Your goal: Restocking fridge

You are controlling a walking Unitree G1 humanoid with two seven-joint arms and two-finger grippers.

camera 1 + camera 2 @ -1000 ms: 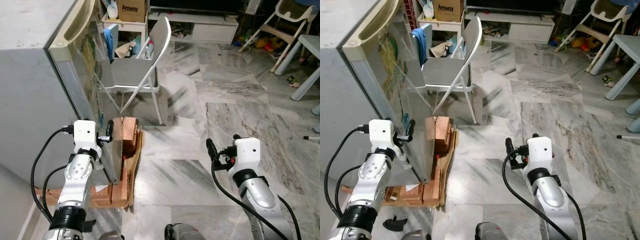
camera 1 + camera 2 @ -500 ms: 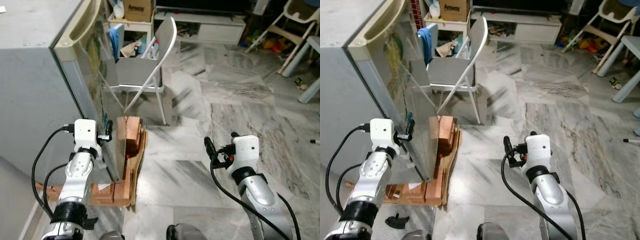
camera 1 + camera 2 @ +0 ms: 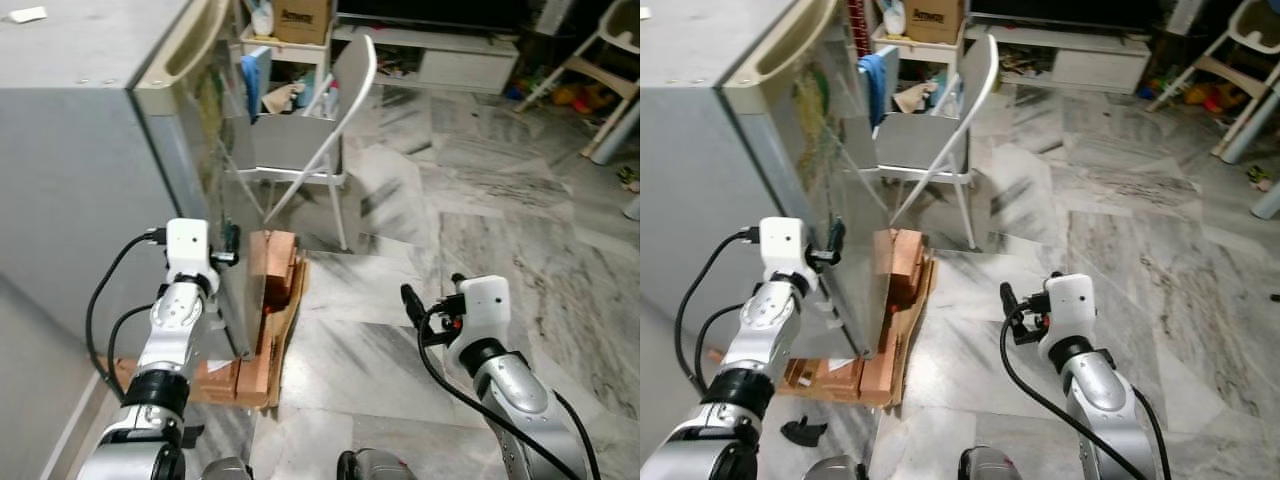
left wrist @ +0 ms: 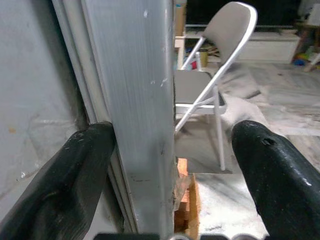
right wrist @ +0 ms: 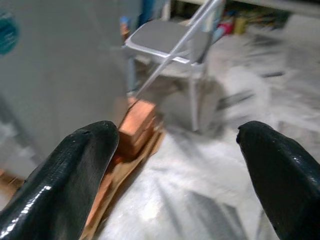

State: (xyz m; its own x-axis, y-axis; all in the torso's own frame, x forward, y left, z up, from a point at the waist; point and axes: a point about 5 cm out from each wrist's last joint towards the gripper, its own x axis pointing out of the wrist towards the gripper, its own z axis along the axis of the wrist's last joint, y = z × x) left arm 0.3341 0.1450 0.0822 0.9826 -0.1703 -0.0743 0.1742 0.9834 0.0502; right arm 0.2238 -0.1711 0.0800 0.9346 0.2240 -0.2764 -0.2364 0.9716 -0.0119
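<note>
The left pincer [image 4: 165, 165] stands spread wide astride the fridge door [image 4: 137, 100]'s upright free edge, holding nothing; the right pincer [image 5: 180, 165], equally wide, hangs well off.

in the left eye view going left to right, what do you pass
fridge → left claw at the fridge door's edge → stacked wooden blocks → right claw

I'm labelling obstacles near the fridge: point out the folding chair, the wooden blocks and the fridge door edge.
folding chair [image 3: 350, 80], left eye view, backrest.
wooden blocks [image 3: 902, 258], right eye view, top block.
fridge door edge [image 4: 142, 115], left wrist view, metal edge face.
</note>
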